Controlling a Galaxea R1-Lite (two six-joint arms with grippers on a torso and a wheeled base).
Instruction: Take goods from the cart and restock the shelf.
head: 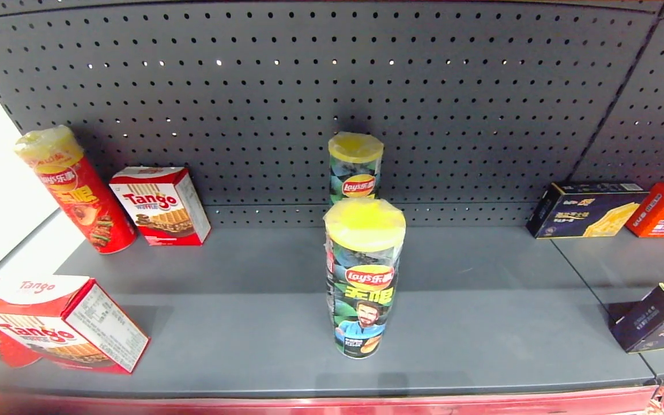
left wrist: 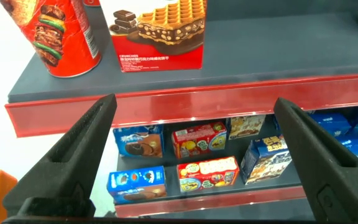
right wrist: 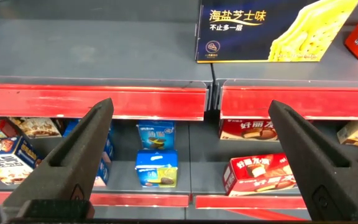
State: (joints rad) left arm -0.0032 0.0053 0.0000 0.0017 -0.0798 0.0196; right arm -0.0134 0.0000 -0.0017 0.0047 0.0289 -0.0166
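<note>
My left claw (left wrist: 194, 102) and right claw (right wrist: 191, 104) gape released; green chip can (head: 363, 276) on shelf (head: 482, 323), twin can (head: 355, 167) behind it, wafer box (head: 162, 204) to its left.

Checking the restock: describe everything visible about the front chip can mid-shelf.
The front chip can is a tall tube with a yellow lid under clear wrap and a green-and-dark label bearing a red-and-yellow logo. It stands upright on the grey shelf, toward its front edge, ahead of a matching can by the back wall. Only the shelf touches it.
</note>
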